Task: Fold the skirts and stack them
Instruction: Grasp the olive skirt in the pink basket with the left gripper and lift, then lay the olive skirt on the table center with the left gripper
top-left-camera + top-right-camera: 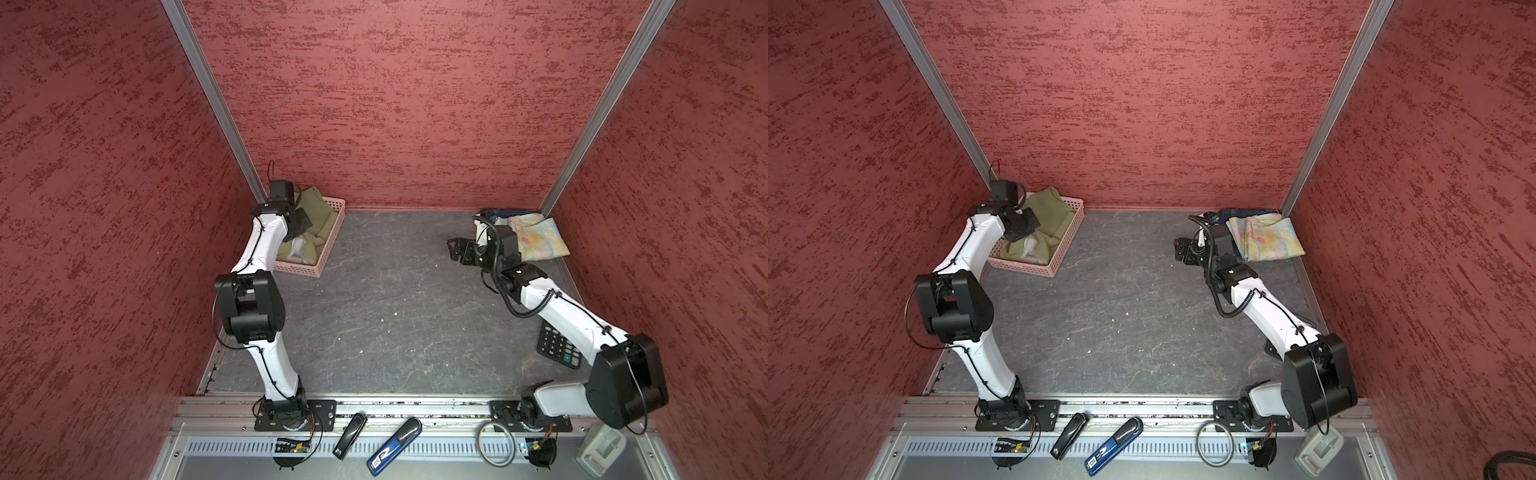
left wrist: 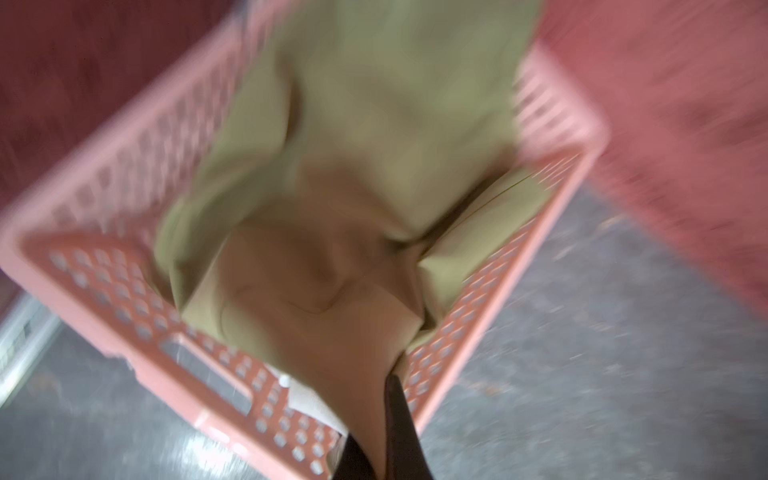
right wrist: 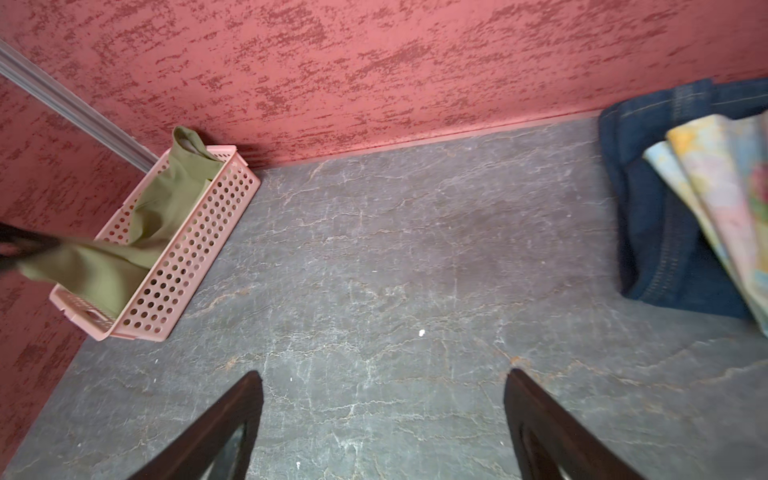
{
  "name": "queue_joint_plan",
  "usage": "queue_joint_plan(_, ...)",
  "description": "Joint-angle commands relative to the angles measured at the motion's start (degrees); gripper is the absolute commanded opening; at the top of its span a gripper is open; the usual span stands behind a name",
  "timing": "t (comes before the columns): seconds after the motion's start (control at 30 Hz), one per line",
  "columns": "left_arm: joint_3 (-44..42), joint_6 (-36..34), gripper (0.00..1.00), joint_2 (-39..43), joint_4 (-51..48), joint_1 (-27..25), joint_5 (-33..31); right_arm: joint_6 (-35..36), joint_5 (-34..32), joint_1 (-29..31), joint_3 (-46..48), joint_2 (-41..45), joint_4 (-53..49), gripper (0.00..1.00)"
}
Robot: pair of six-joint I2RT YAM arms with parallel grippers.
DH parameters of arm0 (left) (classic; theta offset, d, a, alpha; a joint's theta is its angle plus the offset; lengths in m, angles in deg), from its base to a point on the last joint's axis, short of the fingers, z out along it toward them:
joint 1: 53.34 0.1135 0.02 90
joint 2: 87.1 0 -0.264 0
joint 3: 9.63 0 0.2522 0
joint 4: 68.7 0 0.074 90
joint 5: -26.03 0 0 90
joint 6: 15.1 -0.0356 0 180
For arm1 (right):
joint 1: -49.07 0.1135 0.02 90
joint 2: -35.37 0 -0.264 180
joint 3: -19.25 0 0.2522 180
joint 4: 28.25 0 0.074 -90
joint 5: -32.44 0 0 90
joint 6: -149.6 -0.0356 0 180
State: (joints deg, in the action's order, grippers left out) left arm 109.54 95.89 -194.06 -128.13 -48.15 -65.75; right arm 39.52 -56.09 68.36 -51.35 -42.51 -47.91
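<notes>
Left wrist view: blurred, but we can see the left fingers [image 2: 397, 424] closed tight on a fold of the olive green skirt [image 2: 374, 124], at the near end of the pink basket [image 2: 124, 291].
Olive green skirt: we find most of it lying in the basket, with one end pulled up from the basket to the closed fingers.
Basket: we place it at the far left corner of the counter [image 3: 374, 249], close to the back wall.
Right fingers [image 3: 216, 432]: we see them spread wide and gripping nothing, above the grey counter.
Denim skirt [image 3: 656, 232]: we see it folded at the far right corner of the counter, by the back wall.
Pastel skirt [image 3: 723, 195]: folded and lying on top of the denim skirt, so that we see denim only along the wall side and the side towards the middle.
Right arm: in both top views we see its wrist just beside this stack, hiding the stack's near left edge.
Calculator [image 1: 557, 345]: we see it on the counter's right side, partly under the right arm.
</notes>
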Motion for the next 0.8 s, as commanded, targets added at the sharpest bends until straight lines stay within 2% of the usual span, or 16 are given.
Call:
queue_joint_plan(0.0, 3.75, -2.59, 0.0, 9.51, 4.26, -2.22, 3.21, 0.31, -4.79, -0.13, 1.93, 2.87, 0.49, 0.91)
queue_joint_plan(0.13, 6.79, -4.45, 0.0, 16.71, 7.01, -7.24, 8.35, -1.43, -6.95, -1.32, 3.46, 5.39, 1.13, 0.92)
queue_joint_plan(0.2, 8.15, -6.88, 0.0, 19.6, 8.55, -12.28, 11.12, -3.19, -5.78, -3.12, 3.1, 5.98, 1.1, 0.92)
queue_joint_plan(0.33, 9.46, -8.68, 0.0, 24.33, 9.71, -22.31, 12.56, -6.15, -3.46, -7.94, 1.35, 6.87, -0.34, 0.93)
queue_joint_plan(0.5, 6.29, -8.56, 0.0, 31.27, 14.12, -32.6, 15.72, -9.45, 0.89, -15.94, 1.83, 10.57, -0.26, 0.94)
queue_joint_plan(0.63, 1.41, -6.41, 0.0, 34.44, 17.49, -35.57, 17.24, -8.37, -0.31, -18.41, 1.64, 13.12, -2.31, 0.94)
queue_joint_plan(0.77, -1.21, -4.16, 0.0, 32.38, 17.19, -34.22, 17.37, -7.53, -0.86, -19.32, 1.68, 14.03, -3.77, 0.95)
